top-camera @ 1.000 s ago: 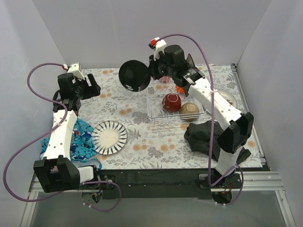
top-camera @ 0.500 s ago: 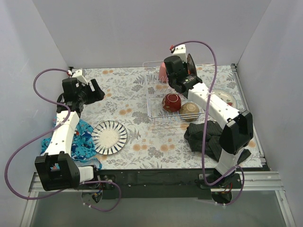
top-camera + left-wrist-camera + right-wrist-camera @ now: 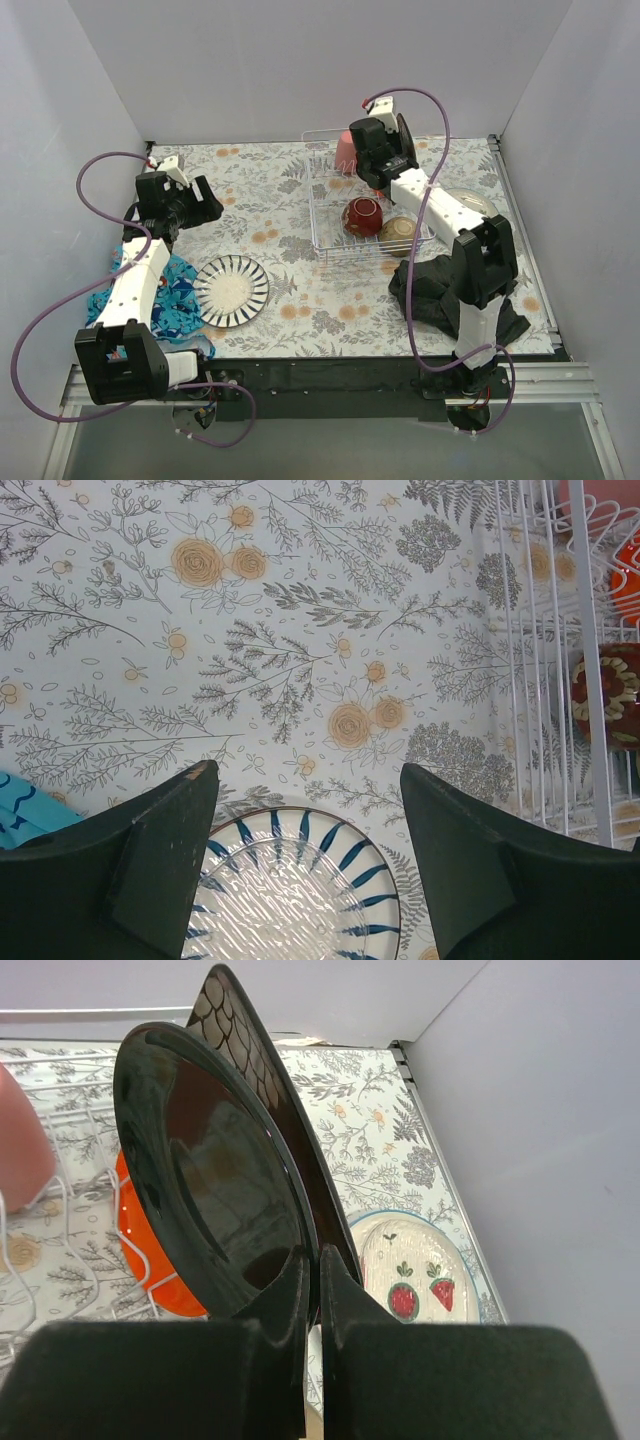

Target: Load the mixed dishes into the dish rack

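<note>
While the right gripper (image 3: 318,1265) clenched the rim of a black plate (image 3: 215,1175) over the dish rack (image 3: 350,248), the left gripper (image 3: 308,775) hung spread above the striped plate (image 3: 290,900).

Floral table (image 3: 270,200), dish rack (image 3: 345,250), striped plate (image 3: 231,291), black cloth (image 3: 432,290), blue cloth (image 3: 170,295)

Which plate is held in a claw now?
The glossy black plate, clamped on edge by the right claw; the striped plate and the strawberry plate lie flat on the table.
</note>
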Robot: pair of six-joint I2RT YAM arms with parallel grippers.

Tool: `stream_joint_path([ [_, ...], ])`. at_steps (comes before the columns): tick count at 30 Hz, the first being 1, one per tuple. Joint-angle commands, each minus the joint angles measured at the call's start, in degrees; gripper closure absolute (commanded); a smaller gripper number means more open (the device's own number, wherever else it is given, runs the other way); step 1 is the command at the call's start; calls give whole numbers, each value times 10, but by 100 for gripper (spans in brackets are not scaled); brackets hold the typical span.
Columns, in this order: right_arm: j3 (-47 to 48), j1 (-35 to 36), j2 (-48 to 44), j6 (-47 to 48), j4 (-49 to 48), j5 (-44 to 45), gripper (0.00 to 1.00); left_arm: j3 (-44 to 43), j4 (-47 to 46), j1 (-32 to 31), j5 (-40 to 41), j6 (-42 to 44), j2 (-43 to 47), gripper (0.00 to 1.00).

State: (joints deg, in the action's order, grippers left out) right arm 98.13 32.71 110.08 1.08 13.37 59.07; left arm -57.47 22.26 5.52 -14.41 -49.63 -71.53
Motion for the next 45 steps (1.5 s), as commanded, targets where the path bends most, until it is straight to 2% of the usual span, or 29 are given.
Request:
stream_joint_path([
  [1,34,-7,3,9,-44,28,99,1,-2,1,-5,12,15,27],
  [16,68,-18,92,7,-45,15,99,-5,17,0,11,37,6,26],
  [23,50,-16,84,-6,-15,-7,98,7,21,1,14,45,8,25],
  [24,46,-16,78,-6,-12,-11,94,10,20,0,12,50,7,26],
  [25,43,-16,75,0,-10,-14,82,13,17,1,11,52,1,25],
  [28,30,-15,62,4,-5,-19,65,18,18,1,-8,63,-12,24],
  [31,22,-15,42,3,3,-32,61,15,20,0,-26,84,-32,24],
  [35,27,-2,8,-5,40,-63,59,23,23,0,3,116,-47,25],
  [38,8,18,-42,-6,89,-140,58,23,50,2,11,165,-47,25],
  [39,-1,24,-70,-6,102,-212,57,21,73,3,18,180,-48,24],
  [41,-42,34,-96,-6,139,-291,48,13,102,7,17,224,-51,25],
  [42,-63,34,-119,-3,144,-388,47,10,134,10,15,237,-55,26],
  [43,-94,33,-129,1,151,-421,37,6,147,12,20,246,-62,27],
  [45,-124,32,-151,2,155,-494,34,1,185,21,22,265,-69,28],
])
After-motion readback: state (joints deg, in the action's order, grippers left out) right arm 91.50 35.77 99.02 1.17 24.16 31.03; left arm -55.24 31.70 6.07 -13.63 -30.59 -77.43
